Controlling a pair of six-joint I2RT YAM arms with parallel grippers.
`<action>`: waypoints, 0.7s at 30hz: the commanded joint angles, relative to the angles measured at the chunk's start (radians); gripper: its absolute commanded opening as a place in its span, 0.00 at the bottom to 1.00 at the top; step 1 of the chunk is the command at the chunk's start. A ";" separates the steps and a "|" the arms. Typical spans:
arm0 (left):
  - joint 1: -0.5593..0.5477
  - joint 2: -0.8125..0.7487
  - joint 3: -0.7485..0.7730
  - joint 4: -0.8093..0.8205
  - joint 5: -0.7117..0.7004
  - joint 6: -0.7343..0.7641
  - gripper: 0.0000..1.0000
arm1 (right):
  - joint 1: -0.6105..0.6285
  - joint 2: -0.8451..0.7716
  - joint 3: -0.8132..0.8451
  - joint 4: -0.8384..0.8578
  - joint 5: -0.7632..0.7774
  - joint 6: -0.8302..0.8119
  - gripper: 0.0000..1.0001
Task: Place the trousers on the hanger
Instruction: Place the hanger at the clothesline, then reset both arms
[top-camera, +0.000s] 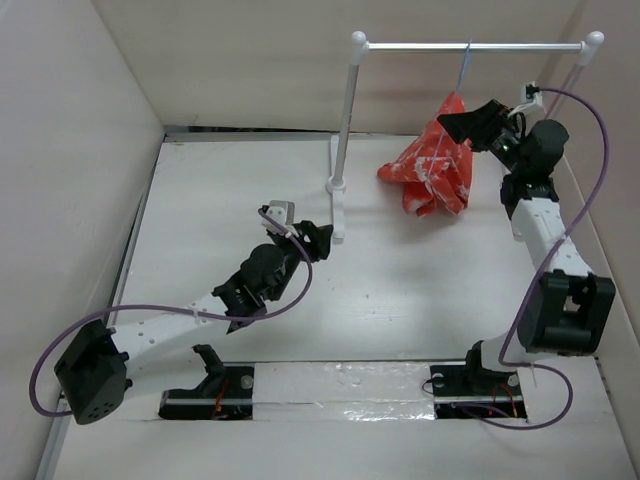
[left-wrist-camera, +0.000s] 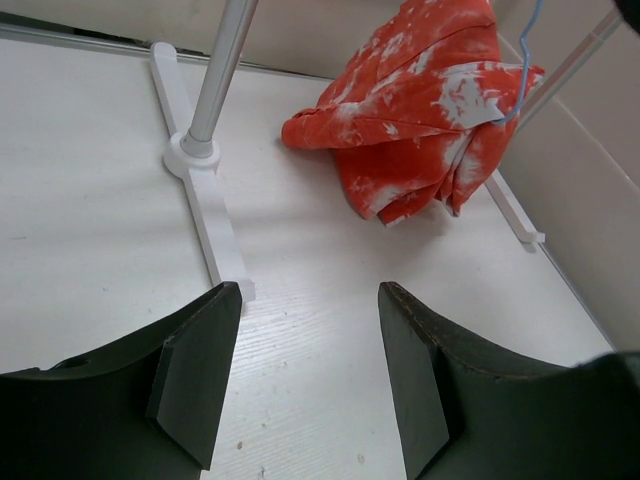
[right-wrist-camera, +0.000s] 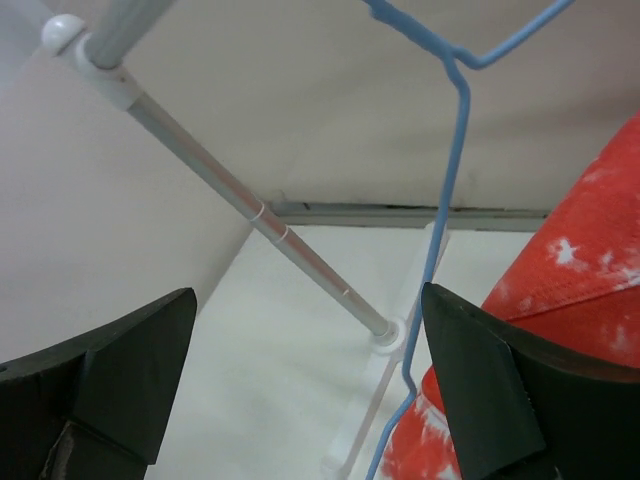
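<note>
The red-orange trousers (top-camera: 432, 165) with white blotches hang bunched over the thin blue-grey hanger (top-camera: 463, 65), whose hook is on the rail's crossbar. My right gripper (top-camera: 452, 120) is open at the top of the trousers. In the right wrist view the hanger wire (right-wrist-camera: 450, 170) runs down just inside the right finger (right-wrist-camera: 500, 390), ungripped, with the trousers (right-wrist-camera: 590, 250) behind that finger. My left gripper (top-camera: 320, 240) is open and empty, well above the table near the rail's left foot. The left wrist view shows the trousers (left-wrist-camera: 420, 110) and hanger (left-wrist-camera: 524, 60) ahead of its gripper (left-wrist-camera: 308, 290).
The white rail stand has a left pole (top-camera: 345, 120), a metal crossbar (top-camera: 475, 45) and a long flat foot (left-wrist-camera: 215, 230) on the table. The right pole (right-wrist-camera: 250, 205) slants past my right gripper (right-wrist-camera: 308, 292). White walls enclose the table on three sides.
</note>
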 joint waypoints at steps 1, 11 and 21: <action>0.006 0.003 0.037 0.016 0.013 -0.011 0.54 | -0.009 -0.142 -0.063 -0.048 0.081 -0.133 1.00; -0.006 0.047 0.032 0.074 0.017 0.005 0.56 | 0.098 -0.754 -0.583 -0.108 0.244 -0.346 1.00; -0.038 -0.149 -0.090 -0.048 -0.072 -0.107 0.55 | 0.121 -1.286 -0.723 -0.727 0.189 -0.528 1.00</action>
